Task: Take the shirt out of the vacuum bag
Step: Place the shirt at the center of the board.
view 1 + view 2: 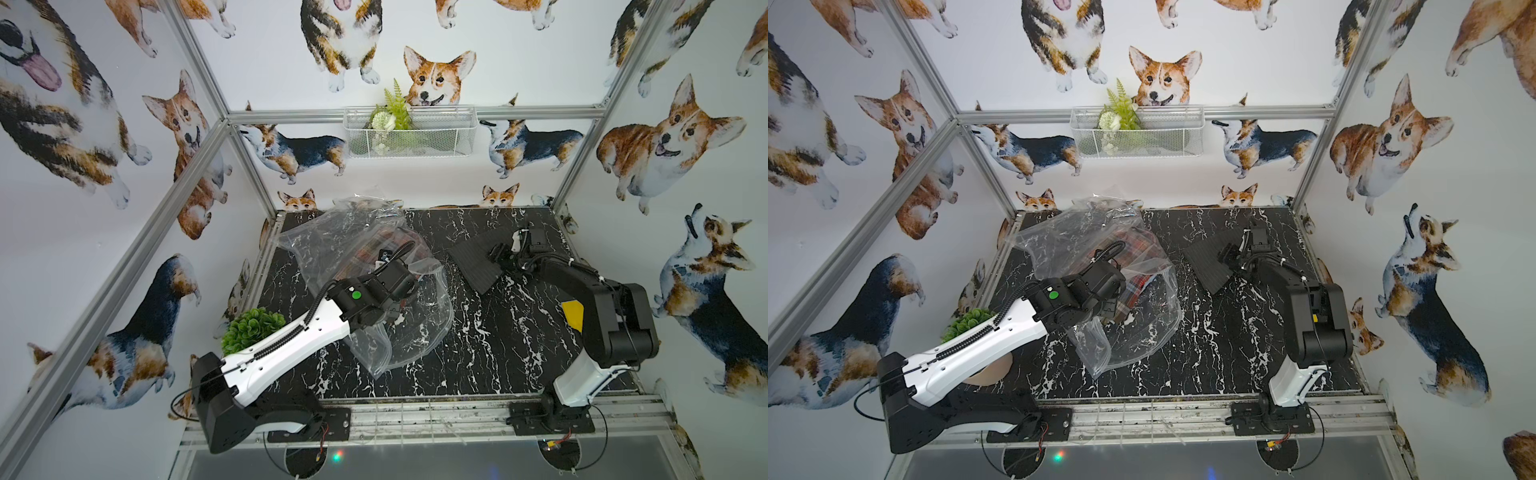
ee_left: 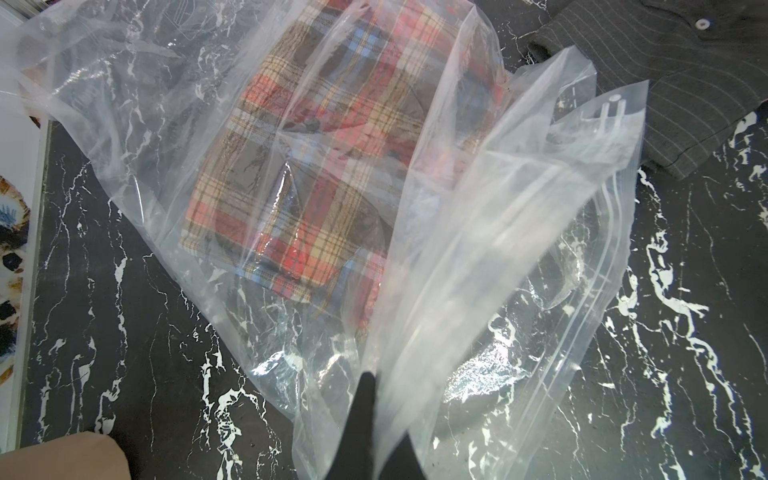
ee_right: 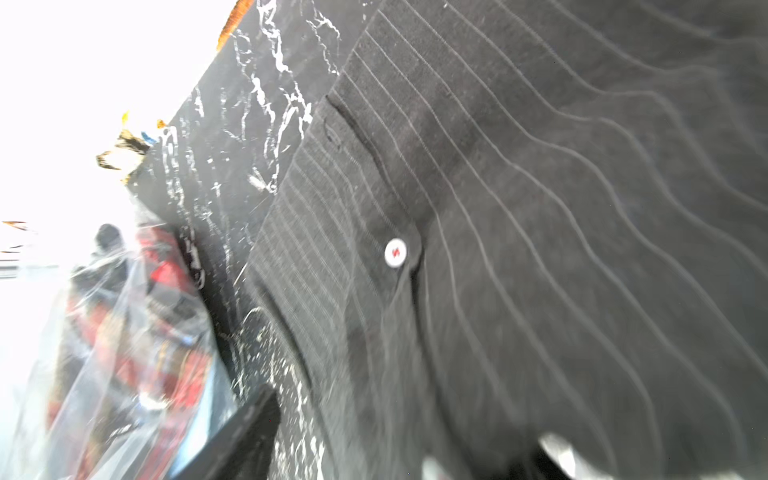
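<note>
Two claws: left claw (image 2: 368,386) clenches the vacuum bag (image 2: 498,232); right claw (image 1: 500,252) seemingly released; bag's print (image 2: 609,106) unreadable.

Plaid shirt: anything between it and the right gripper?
Yes. The vacuum bag encloses the plaid shirt, and the left gripper pinches the bag's zip edge. The dark striped shirt lies between the right gripper and the bag.
</note>
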